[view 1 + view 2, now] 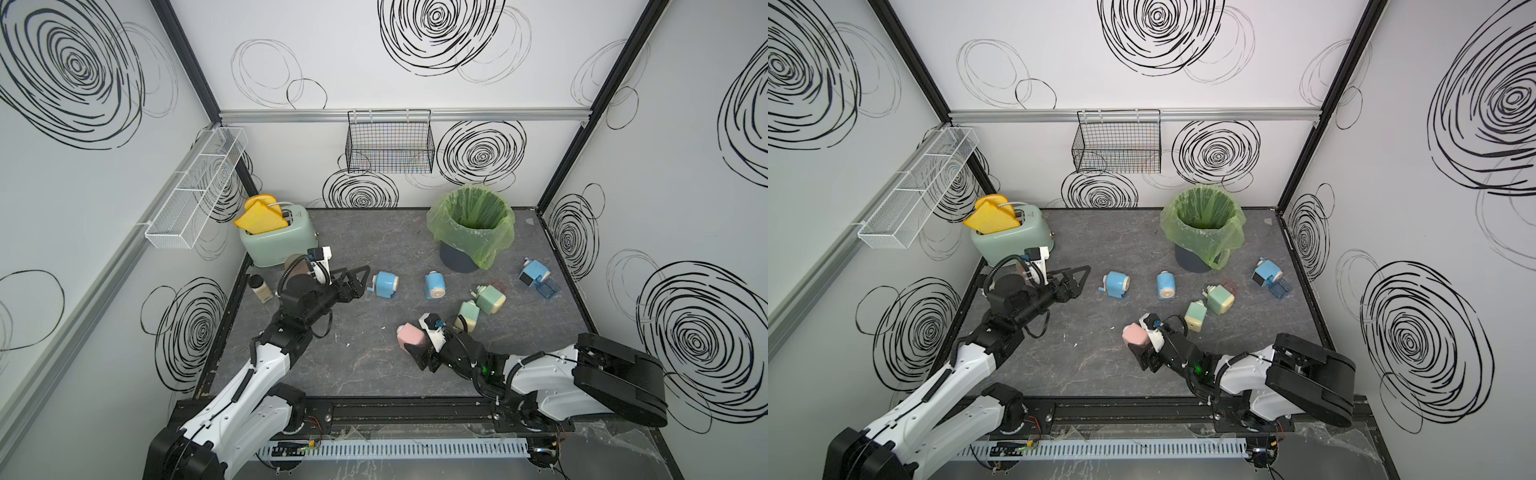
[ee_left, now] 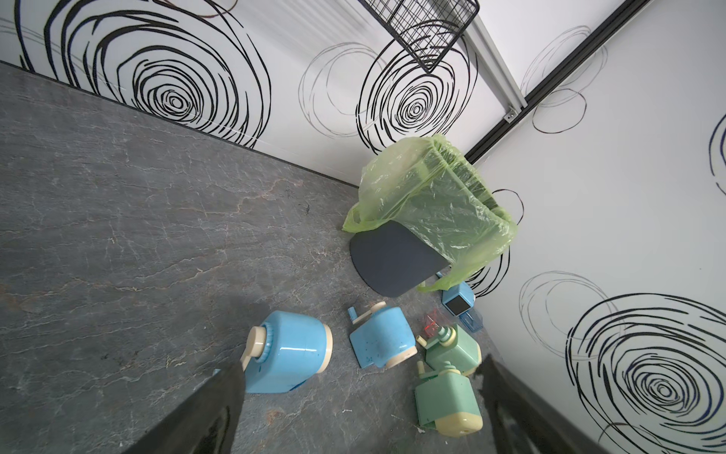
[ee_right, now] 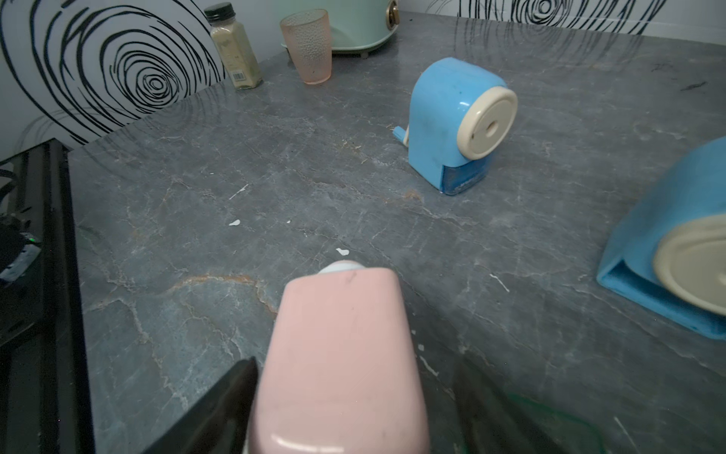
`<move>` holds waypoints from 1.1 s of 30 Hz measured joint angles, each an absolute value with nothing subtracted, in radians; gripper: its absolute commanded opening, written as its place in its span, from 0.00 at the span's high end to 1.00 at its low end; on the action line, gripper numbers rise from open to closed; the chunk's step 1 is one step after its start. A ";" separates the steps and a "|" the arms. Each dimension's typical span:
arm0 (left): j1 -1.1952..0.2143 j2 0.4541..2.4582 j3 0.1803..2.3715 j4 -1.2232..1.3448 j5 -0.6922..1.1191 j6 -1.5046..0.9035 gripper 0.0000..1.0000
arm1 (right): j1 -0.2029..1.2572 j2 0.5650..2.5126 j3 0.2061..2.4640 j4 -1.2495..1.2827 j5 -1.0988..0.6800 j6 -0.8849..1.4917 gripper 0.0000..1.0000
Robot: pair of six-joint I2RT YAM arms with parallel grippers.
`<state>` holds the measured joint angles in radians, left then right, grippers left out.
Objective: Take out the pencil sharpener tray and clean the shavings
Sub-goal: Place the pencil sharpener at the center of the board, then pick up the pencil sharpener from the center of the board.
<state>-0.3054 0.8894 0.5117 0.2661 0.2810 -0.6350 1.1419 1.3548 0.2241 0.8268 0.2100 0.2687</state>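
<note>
Your right gripper (image 3: 357, 369) straddles the pink sharpener (image 1: 411, 337), well in front of the bin (image 1: 494, 245), with its jaws parted and a gap on one side. Your left gripper (image 1: 360, 282) gapes empty. I judge the tray already out, so let go of the body.

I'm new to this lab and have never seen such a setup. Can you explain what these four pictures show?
Two robot arms work at a grey table. Two pictures look down from overhead; the other two come from a camera on each wrist. On the table are blue pencil sharpeners, green sharpeners, a bin lined with a green bag, a toaster and a spice jar. The left hand is open and empty. The right hand straddles a pink sharpener, with a gap on one side.
</note>
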 measured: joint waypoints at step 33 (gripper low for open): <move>-0.247 0.942 0.495 0.338 0.361 -0.703 0.03 | 0.769 1.793 1.016 0.287 -0.059 -0.083 0.01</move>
